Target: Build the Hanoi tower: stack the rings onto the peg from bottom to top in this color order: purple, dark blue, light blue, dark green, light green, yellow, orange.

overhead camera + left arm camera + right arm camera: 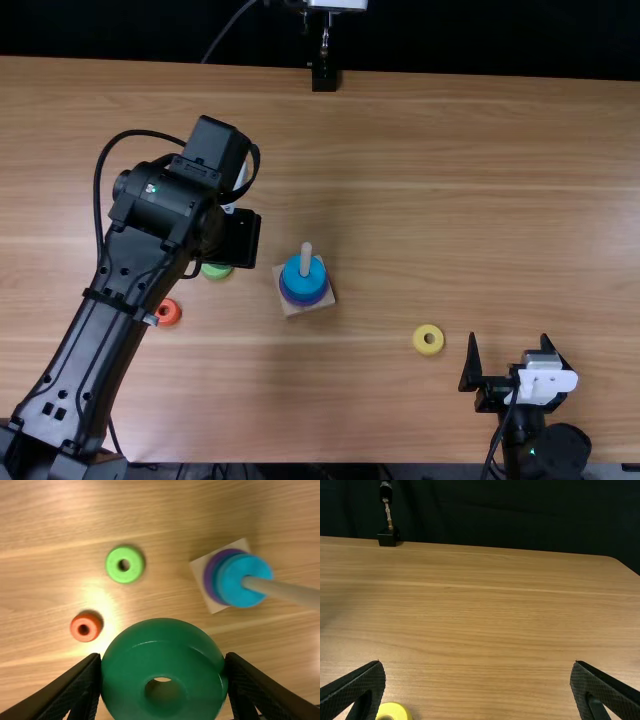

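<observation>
My left gripper (pixel 238 238) is over the table left of the peg (pixel 306 258). In the left wrist view my left gripper (pixel 164 672) is shut on the dark green ring (pixel 132 665), held above the table. The peg's wooden base (pixel 212 605) carries the purple (pixel 209 576), dark blue (pixel 217 582) and light blue (pixel 235 582) rings. The light green ring (pixel 115 570) and orange ring (pixel 79 632) lie on the table. Near the right arm lies the yellow ring (pixel 420 345). My right gripper (pixel 509 347) stands open; in its wrist view, nothing is between the right gripper's (pixel 478 667) fingers.
A black stand (pixel 325 78) is at the table's far edge, near the middle. The left arm stretches over the table's left part, while the right arm stays by the near edge. Bare tabletop (pixel 480 190) extends beyond the yellow ring.
</observation>
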Robot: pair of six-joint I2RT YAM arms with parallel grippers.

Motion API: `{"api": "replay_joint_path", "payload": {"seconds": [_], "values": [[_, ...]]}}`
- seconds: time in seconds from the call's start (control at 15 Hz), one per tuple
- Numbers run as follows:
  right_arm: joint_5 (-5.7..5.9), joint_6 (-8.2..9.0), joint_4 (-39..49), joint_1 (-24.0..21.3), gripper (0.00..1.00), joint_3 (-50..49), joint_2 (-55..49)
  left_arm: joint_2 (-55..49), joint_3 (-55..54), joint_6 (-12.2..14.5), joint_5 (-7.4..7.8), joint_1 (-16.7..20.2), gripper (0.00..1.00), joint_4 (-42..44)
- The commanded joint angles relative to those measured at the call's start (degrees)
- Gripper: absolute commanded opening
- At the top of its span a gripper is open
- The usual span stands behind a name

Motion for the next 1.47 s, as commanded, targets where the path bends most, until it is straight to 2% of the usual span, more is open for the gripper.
{"api": "replay_joint_path", "payload": {"seconds": [0.0, 0.4, 0.67, 0.8, 0.93, 1.0, 1.4], "values": [[-0.29, -0.06, -4.3, -0.4, 1.0, -3.7, -0.7, 2.0, 3.2, -2.7, 0.1, -1.4, 0.0, 0.1], [-0.29, 0.04, -4.3, -0.4, 1.0, -3.7, -0.7, 8.8, 10.7, -6.3, 0.2, -7.0, 0.0, 0.4], [-0.29, 0.04, -4.3, -0.4, 1.0, -3.7, -0.7, 11.9, 14.8, -6.5, 0.2, -9.5, 0.0, 0.4], [-0.29, 0.04, -4.3, -0.4, 1.0, -3.7, -0.7, 12.5, 16.0, -7.0, 0.2, -10.3, 0.0, 0.4], [-0.29, 0.04, -4.3, -0.4, 1.0, -3.7, -0.7, 13.1, 16.5, -9.3, 0.2, -11.0, 0.0, 0.4], [-0.29, 0.04, -4.3, -0.4, 1.0, -3.7, -0.7, 13.2, 16.4, -9.6, 0.2, -11.4, 0.0, 0.4], [-0.29, 0.04, -4.3, -0.4, 1.0, -3.7, -0.7, 13.2, 15.9, -9.7, 0.31, -12.0, 0.0, 0.4]]}}
